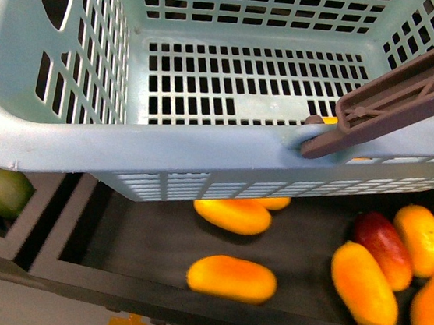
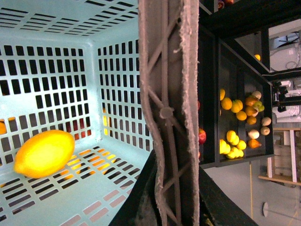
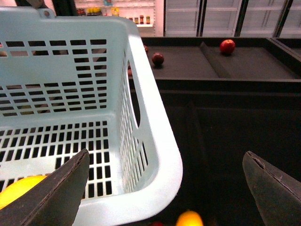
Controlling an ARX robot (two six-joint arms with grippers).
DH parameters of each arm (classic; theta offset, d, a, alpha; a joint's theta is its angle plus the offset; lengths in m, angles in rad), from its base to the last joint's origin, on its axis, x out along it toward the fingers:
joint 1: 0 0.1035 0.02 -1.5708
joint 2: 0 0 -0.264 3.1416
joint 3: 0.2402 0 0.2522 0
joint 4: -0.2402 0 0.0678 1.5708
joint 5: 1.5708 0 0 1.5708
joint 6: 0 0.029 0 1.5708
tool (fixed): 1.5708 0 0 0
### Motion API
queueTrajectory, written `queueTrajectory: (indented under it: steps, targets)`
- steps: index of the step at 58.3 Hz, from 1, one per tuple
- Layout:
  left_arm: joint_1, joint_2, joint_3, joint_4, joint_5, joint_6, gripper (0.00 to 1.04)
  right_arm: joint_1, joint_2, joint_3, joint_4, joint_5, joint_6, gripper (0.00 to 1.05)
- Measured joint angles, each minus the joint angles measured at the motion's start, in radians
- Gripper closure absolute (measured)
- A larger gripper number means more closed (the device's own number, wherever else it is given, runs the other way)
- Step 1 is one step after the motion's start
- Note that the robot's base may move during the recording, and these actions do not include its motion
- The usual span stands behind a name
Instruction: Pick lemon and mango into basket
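Front view: steep downward, close over basket [image 1: 163, 152]; both wrist views close too, all sharing basket interior.

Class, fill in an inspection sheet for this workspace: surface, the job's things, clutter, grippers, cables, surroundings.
Surface: black tray beneath the basket.
Job's things: lemon lies on the floor of the aqua basket; mangoes lie in the tray, none in the basket.
Clutter: green fruits in the neighbouring compartment; one red fruit among the mangoes.
Grippers: left gripper appears shut on the handle; right gripper open and empty, over the basket's corner.
Cables: nothing seen.
Surroundings: shelves of fruit; glass-door cabinets.
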Motion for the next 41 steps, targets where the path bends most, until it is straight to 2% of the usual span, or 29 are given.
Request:
queueTrajectory:
  steps: [36,41]
  targets:
    - [0.006,-0.001,0.000,0.000,0.000,0.000,0.97,0.000,0.001,0.000,0.000,-0.007,0.000,0.09]
    - [0.020,-0.002,-0.001,0.000,-0.024,0.001,0.97,0.001,0.000,0.000,0.000,-0.006,0.000,0.09]
